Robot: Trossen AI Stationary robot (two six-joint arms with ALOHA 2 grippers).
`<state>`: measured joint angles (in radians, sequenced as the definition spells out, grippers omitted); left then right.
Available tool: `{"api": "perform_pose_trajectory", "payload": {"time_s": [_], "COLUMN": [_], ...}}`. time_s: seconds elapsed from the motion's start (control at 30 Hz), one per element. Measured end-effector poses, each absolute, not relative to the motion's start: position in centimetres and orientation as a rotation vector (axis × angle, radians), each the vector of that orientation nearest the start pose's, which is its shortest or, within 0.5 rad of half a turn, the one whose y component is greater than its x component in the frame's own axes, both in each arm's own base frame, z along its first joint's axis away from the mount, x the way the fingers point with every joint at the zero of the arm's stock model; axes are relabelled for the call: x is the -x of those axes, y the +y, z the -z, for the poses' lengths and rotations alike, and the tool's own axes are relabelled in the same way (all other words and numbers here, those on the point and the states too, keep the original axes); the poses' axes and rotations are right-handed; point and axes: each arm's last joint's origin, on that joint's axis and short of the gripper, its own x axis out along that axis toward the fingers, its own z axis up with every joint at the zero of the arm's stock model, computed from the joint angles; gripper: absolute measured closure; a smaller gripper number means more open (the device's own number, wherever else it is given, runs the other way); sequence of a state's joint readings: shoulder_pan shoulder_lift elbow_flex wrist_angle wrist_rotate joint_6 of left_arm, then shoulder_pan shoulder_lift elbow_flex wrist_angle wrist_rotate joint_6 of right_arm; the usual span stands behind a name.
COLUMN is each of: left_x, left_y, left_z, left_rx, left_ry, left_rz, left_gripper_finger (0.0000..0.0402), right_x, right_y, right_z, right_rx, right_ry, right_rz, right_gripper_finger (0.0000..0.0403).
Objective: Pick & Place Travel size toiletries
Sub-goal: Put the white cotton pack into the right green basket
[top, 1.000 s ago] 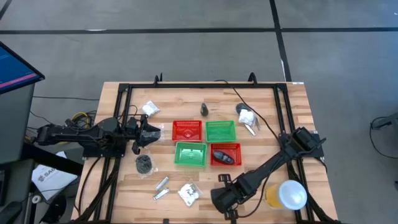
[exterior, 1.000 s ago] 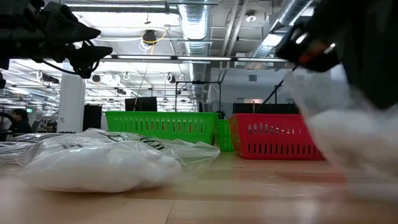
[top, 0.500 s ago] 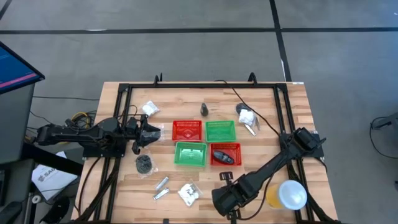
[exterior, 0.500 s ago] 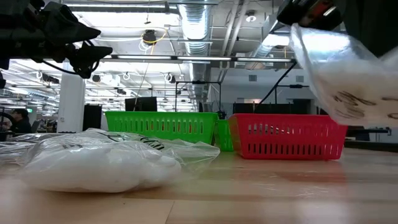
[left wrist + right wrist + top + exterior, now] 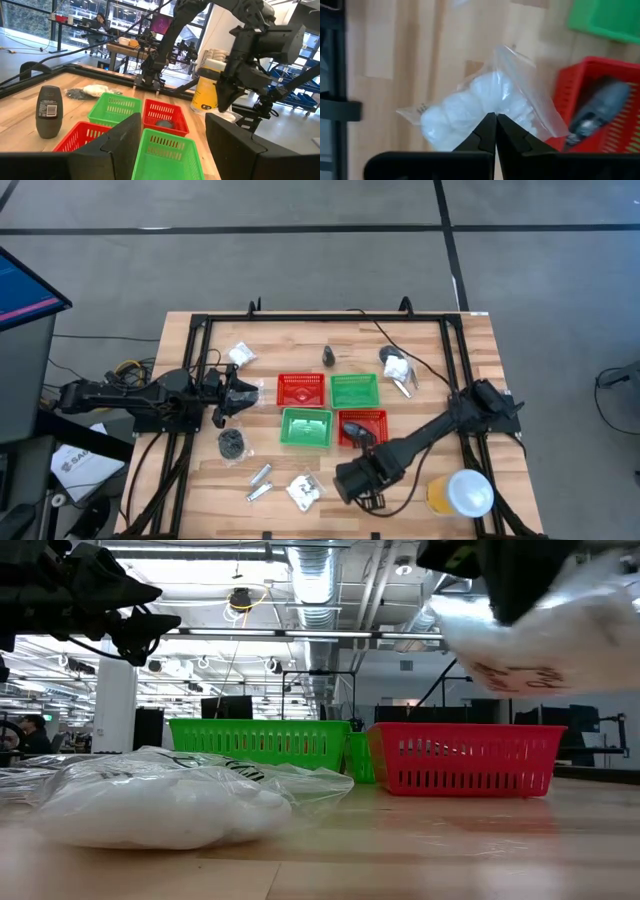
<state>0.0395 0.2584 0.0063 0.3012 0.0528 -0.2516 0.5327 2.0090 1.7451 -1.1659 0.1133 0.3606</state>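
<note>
I've got the right gripper point(image 5: 492, 120) clenched on the white packet point(image 5: 480, 107) mid-frame by its film edge; looks light, soft, slippery, so I'd pinch film, not the filling; left gripper point(image 5: 232, 397) spread, idle.

clear packet of white balls point(image 5: 485, 107) hanging lifted, beside red basket point(image 5: 600, 107).

bright overhead light, blurred foreground

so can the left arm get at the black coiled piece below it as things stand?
Probably yes. The left gripper is open and empty, hovering just above the black coiled piece, with bare table between them. The right gripper, shut on a white packet, works farther right.
</note>
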Motion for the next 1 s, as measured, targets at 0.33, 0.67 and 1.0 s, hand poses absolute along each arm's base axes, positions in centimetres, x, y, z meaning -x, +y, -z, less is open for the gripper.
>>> {"api": "perform_pose_trajectory", "payload": {"time_s": [0.33, 0.67, 1.0], "left_x": [-11.3, -11.3, -11.4], "left_y": [0.3, 0.3, 0.3], "left_z": [-17.3, -17.3, -17.3], "left_rx": [0.249, 0.249, 0.249], "left_ry": [-0.049, -0.054, -0.051], "left_rz": [0.020, 0.020, 0.020], "left_gripper_finger": [0.0188, 0.0188, 0.0188], "right_x": [-35.9, -36.5, -37.0], "right_y": [15.7, 11.1, 5.8], "right_z": [-24.1, -25.6, -26.7], "right_rx": [0.165, 0.138, 0.102], "right_ry": [1.451, 1.471, 1.460], "right_rz": [-0.044, 0.005, 0.084], "right_gripper_finger": [0.0403, 0.0403, 0.0403]}}
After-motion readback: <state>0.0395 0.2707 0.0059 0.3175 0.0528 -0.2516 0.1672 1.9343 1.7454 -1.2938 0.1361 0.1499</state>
